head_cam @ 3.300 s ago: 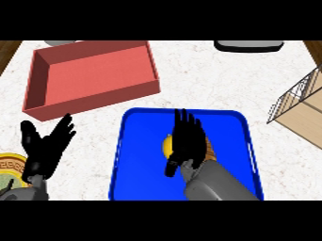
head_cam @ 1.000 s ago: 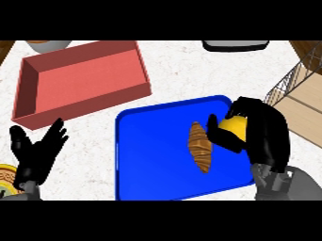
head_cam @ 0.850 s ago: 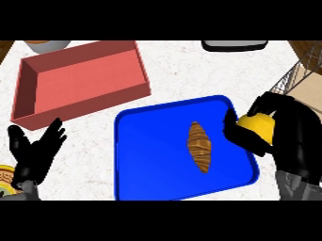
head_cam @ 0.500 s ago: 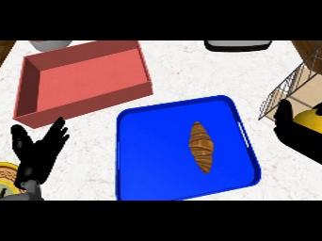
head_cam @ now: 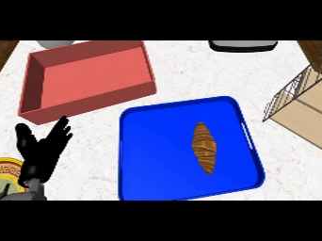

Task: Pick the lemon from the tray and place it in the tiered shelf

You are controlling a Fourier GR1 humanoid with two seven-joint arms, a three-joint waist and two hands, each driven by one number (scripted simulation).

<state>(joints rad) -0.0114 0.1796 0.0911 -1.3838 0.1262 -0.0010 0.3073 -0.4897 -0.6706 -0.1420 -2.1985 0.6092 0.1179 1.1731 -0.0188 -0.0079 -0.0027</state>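
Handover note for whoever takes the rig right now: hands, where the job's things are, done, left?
Left hand: open, resting at the lower left of the head view, holding nothing.
Right hand: out of view, so its state cannot be read.
Lemon: not visible anywhere in the frame; it is no longer on the blue tray, which now holds only a croissant.
Tiered shelf: partly in view at the right edge; no lemon seen in the part that shows.
Done: lemon is off the tray.
Left: confirm where the lemon is and that it ends up placed in the shelf.
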